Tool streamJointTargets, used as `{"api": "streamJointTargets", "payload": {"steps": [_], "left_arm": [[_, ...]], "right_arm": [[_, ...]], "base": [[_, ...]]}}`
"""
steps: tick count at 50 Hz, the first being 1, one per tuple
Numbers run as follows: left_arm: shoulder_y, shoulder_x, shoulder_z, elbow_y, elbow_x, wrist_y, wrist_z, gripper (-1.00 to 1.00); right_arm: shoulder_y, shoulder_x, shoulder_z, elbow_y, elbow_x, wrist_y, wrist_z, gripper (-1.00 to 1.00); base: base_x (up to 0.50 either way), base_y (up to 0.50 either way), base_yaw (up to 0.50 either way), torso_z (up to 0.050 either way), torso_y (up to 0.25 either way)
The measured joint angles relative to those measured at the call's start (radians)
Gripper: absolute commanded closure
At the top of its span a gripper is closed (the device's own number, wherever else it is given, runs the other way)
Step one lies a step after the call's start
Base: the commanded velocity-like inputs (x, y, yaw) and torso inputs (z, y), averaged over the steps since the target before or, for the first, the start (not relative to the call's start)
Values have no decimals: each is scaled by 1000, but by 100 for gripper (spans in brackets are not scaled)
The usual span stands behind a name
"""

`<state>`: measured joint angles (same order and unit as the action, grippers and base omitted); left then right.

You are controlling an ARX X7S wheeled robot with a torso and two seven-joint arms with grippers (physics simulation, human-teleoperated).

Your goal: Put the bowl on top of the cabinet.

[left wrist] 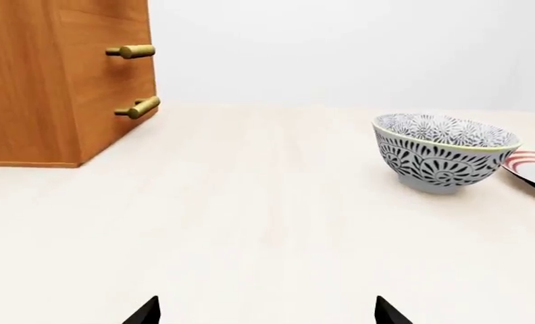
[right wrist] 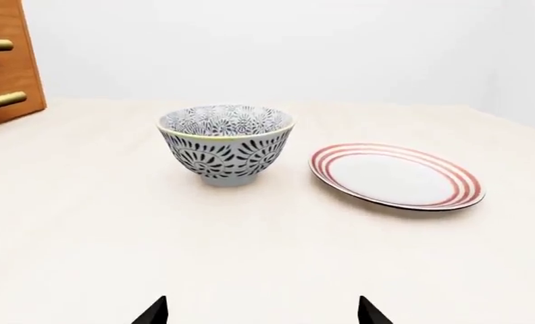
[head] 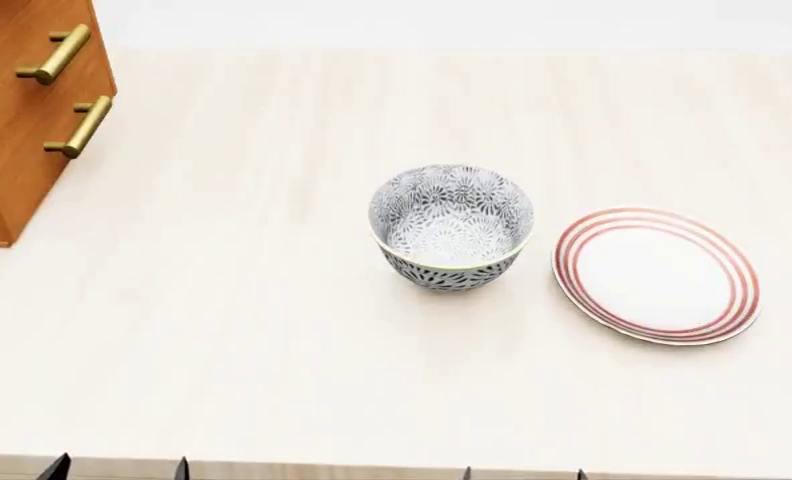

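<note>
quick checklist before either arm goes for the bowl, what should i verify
1. Bowl upright on the table, nothing in it: ok.
2. Bowl apart from the plate, a gap shows between them: ok.
3. Left gripper open, fingertips spread, holding nothing: ok.
4. Right gripper open, holding nothing: ok.
5. Path from the right gripper to the bowl unobstructed: ok.
6. Cabinet top free for the bowl: cannot tell, the top is out of every view.

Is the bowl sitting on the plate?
No, the bowl stands on the table beside the plate, with a gap between them.
</note>
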<state>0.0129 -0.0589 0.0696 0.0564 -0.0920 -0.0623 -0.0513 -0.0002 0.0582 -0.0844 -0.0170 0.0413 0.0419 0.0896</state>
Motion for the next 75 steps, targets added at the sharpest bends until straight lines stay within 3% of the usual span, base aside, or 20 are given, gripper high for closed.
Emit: {"api": "streamJointTargets", "payload": {"steps": [28, 47, 75], "left_arm": [[183, -32, 63, 330, 70, -8, -123, -100], [216, -55, 89, 382, 71, 6, -166, -100], [214, -88, 111, 387, 39, 9, -199, -100]], "right_arm": [[-255, 57, -11, -349, 61, -112, 31, -100], [-314, 81, -17, -411, 89, -169, 54, -100], [-305, 97, -25, -404, 109, -180, 105, -100]], "base": [[0, 0, 0, 0, 0], [0, 0, 0, 0, 0], [0, 490, 0, 0, 0]]}}
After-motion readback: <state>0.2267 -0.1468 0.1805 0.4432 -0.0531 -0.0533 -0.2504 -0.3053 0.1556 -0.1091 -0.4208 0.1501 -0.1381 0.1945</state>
